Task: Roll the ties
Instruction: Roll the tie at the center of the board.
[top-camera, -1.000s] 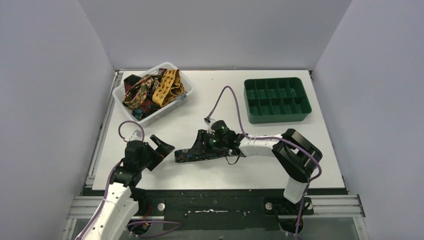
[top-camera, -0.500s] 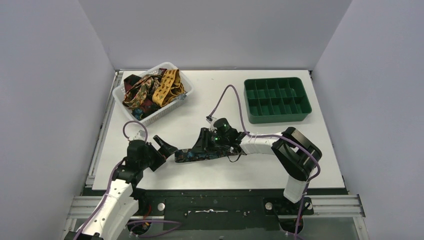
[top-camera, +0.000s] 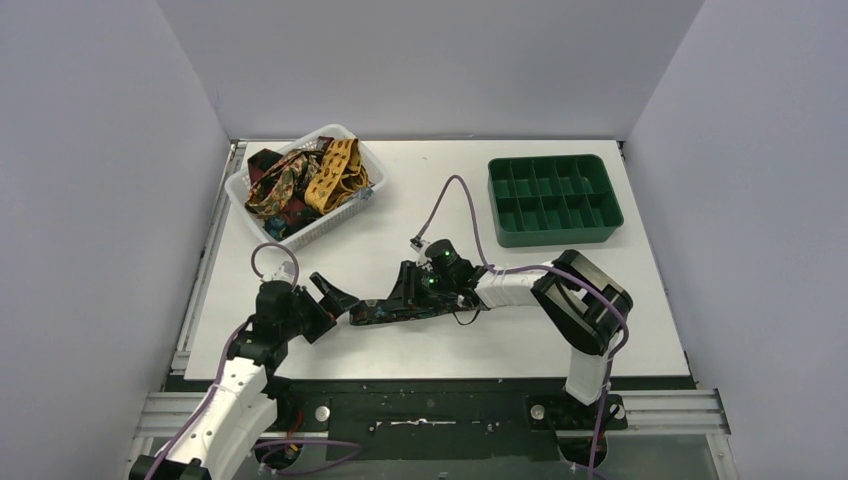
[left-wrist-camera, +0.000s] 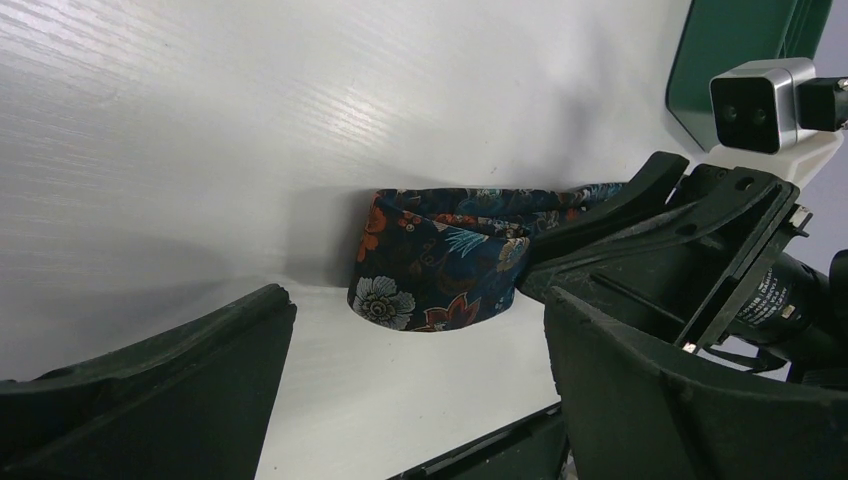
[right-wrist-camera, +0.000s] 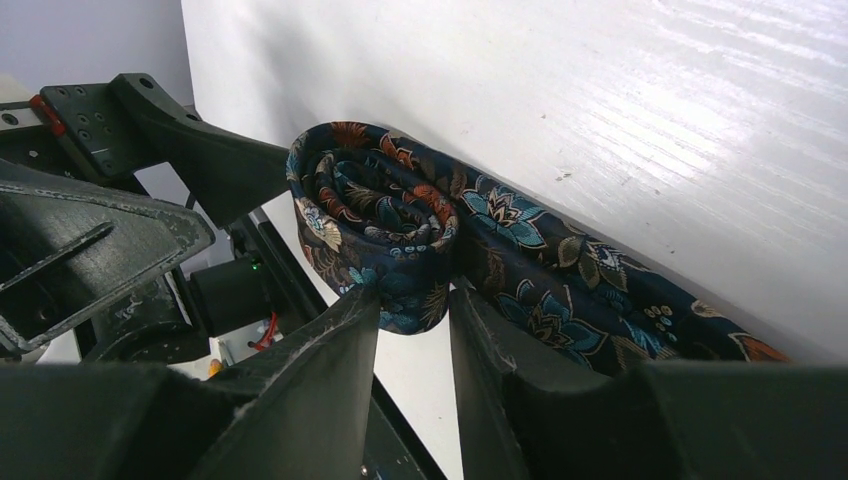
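The dark floral tie (top-camera: 378, 311) lies on the white table, its left end wound into a loose roll (right-wrist-camera: 375, 210). My right gripper (right-wrist-camera: 415, 305) is closing on the edge of that roll, and the flat rest of the tie trails off to the right beneath it. In the top view the right gripper (top-camera: 408, 290) sits over the tie's middle. My left gripper (left-wrist-camera: 418, 335) is open and empty, its jaws wide apart, just short of the rolled end (left-wrist-camera: 435, 270). In the top view the left gripper (top-camera: 335, 298) is at the tie's left tip. Several other ties (top-camera: 300, 182), mustard, dark red and brown, lie heaped in a basket.
The white basket (top-camera: 300, 233) stands at the back left. A green compartment tray (top-camera: 553, 236) stands at the back right. A purple cable (top-camera: 450, 195) loops over the table behind the right wrist. The table's front edge lies just below the tie.
My left gripper has moved slightly right, towards the tie's rolled end. The right gripper has closed further on the tie.
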